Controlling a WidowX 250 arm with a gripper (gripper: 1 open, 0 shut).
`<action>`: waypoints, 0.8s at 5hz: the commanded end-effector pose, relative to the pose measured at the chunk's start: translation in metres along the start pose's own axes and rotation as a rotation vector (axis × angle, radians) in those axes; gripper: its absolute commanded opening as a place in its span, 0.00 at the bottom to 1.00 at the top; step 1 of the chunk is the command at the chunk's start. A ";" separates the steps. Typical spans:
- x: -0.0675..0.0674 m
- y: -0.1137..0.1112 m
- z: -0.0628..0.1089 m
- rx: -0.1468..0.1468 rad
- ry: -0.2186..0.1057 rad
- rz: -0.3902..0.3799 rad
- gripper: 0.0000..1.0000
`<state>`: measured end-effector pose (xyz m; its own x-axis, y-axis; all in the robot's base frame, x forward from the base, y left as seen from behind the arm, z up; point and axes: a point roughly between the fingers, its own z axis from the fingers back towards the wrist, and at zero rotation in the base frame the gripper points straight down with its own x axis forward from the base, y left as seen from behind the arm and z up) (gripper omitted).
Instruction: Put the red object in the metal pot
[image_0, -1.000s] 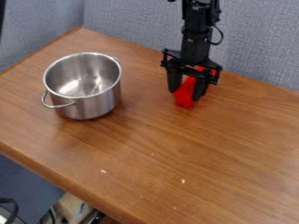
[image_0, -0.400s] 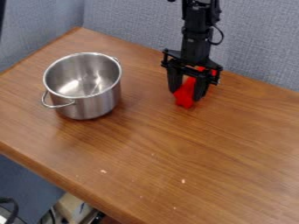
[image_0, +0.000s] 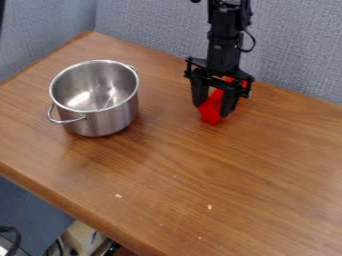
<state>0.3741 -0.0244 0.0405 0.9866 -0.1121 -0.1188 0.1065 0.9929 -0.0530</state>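
Note:
The red object (image_0: 211, 110) lies on the wooden table, right of centre near the far edge. My gripper (image_0: 217, 106) points straight down over it, with its black fingers (image_0: 195, 92) pressed against both sides, shut on the block. The block's underside rests on the tabletop. The metal pot (image_0: 110, 118) sits to the left, shiny and empty, with its loop handle (image_0: 55, 114) facing front left. A hand's width of bare wood separates the pot from the gripper.
The wooden table (image_0: 201, 190) ends in a front edge running diagonally at lower left, with floor clutter below it. A blue-grey wall stands behind the far edge. A small pale speck (image_0: 207, 207) lies on the wood near the front.

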 end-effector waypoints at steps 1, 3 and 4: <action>0.000 0.005 0.022 0.003 -0.060 0.014 0.00; -0.002 0.005 0.024 0.007 -0.065 0.022 0.00; -0.003 0.005 0.026 0.009 -0.068 0.026 0.00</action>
<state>0.3706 -0.0238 0.0405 0.9881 -0.0944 -0.1214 0.0892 0.9949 -0.0479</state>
